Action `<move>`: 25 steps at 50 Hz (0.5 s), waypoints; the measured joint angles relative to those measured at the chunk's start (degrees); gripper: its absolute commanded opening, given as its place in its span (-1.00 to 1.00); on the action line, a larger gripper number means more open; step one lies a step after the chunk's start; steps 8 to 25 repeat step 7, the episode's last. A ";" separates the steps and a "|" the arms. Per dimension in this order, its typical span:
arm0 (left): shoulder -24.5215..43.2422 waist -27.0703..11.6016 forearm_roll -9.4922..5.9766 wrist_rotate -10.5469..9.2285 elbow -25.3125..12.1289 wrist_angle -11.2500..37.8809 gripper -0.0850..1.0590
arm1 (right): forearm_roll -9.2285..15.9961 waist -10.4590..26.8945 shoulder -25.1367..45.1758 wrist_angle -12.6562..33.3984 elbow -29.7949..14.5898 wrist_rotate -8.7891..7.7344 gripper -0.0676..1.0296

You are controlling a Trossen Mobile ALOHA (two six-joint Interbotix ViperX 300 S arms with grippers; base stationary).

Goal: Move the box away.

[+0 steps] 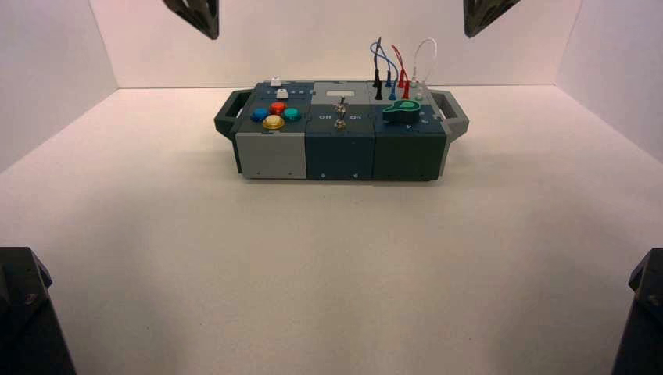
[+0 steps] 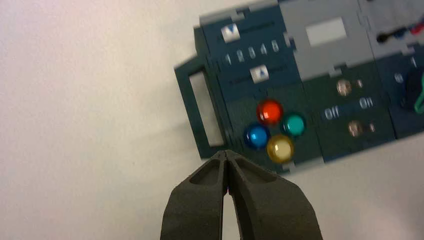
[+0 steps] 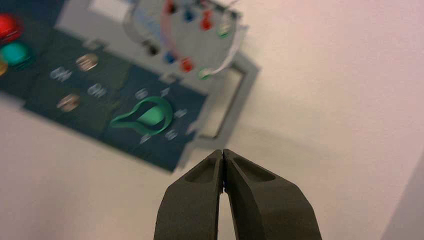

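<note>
The box (image 1: 342,133) sits on the white counter (image 1: 328,273) toward its far edge, roughly midway between the side walls, its long side facing the robot and a handle at each end. At its left end are four round buttons (image 2: 274,131) (red, teal, blue and yellow, clustered in a diamond), with two white sliders (image 2: 245,54) behind them beside a row of numerals. The middle section carries two metal toggle switches (image 2: 349,107), one behind the other, with "Off" and "On" lettered between them; their positions cannot be read. At the right end lies a green knob (image 3: 146,116), and behind it blue, red and white wires (image 1: 399,66) loop up from plugs in a grey panel. The left gripper (image 2: 226,156) hovers above the counter just off the box's near left corner, close to the left handle (image 2: 202,114), its fingers clenched together on nothing. The right gripper (image 3: 222,154) hangs likewise off the near right corner, near the right handle (image 3: 234,97), also pressed closed and empty. Neither gripper touches the box.
</note>
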 measured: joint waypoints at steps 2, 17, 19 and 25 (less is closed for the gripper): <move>-0.97 -0.09 0.00 -0.09 1.49 -0.88 -0.91 | 0.18 0.62 -0.53 -0.09 0.79 0.00 -0.92; -2.37 -0.18 0.09 0.26 3.96 -2.46 -0.91 | 0.88 2.02 -1.76 -0.18 2.72 0.00 -0.92; -2.37 -0.18 0.09 0.26 3.96 -2.46 -0.91 | 0.88 2.02 -1.76 -0.18 2.72 0.00 -0.92; -2.37 -0.18 0.09 0.26 3.96 -2.46 -0.91 | 0.88 2.02 -1.76 -0.18 2.72 0.00 -0.92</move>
